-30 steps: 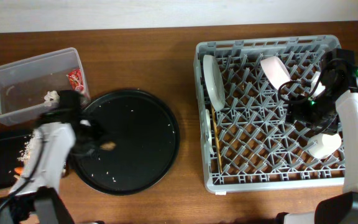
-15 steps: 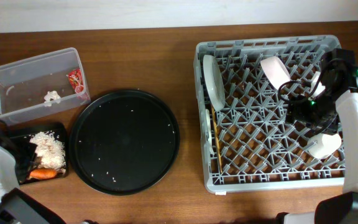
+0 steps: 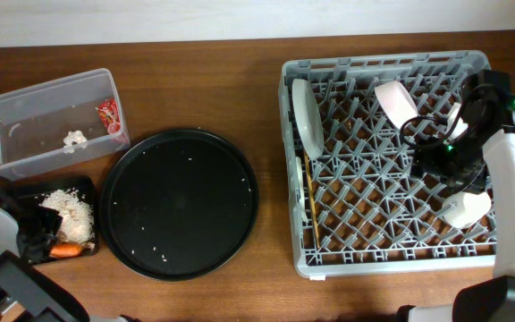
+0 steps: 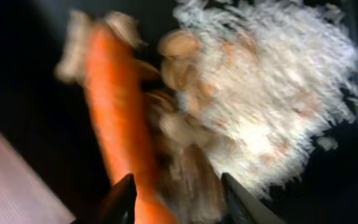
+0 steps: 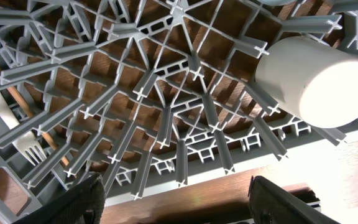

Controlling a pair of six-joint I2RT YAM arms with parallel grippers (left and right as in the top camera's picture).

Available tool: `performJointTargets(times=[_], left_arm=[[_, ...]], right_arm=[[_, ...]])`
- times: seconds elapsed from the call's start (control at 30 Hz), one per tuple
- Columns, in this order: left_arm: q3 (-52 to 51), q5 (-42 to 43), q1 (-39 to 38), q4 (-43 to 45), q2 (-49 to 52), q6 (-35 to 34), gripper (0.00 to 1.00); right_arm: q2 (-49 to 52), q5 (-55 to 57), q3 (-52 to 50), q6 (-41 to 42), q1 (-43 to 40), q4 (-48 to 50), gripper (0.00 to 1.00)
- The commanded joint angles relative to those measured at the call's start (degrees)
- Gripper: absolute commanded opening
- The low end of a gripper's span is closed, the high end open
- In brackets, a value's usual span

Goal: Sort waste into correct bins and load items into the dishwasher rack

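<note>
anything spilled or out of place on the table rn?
Pale crumbs are scattered across the round black tray, not in a bin. In the rack, the white cup sits mouth-down over the pegs, leaning a little. Nothing else stands out.

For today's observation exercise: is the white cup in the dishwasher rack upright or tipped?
Upside down: the white cup stands mouth-down on the dishwasher rack's lattice, curved wall showing.

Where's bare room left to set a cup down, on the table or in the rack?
Bare wood runs between the round black tray and the dishwasher rack; the tray itself holds only crumbs. The rack's middle, between the plate and the white cup, is free. Crowded: the small black tray, full of scraps and carrot.
</note>
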Motion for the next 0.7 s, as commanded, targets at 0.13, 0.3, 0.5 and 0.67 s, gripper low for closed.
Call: performJointTargets(times=[0.13,0.3,0.5,0.67], left_arm=[[7.1,13.68,-0.7,-2.75,-9.51,4.98,0.56],[7.15,16.76,-11.5,-2.69,-14.95,9.6,0.58],[7.19,14.47,-35.71,-3.74,-14.88,22.88,0.69],[8.24,6.64,-46.64,-11.61,-14.53,24.26,0.87]], right_arm=[[-0.94,-0.35,0.7,0.33,-0.11,0.04,0.77],[-0.94,-3.52,0.7,-0.31,-0.09,0.07,0.9],[-0.94,-15.39,0.7,-10.75,5.29,0.39,0.95],[-0.94,-14.29,0.72,-11.82,14.47,4.44,0.99]])
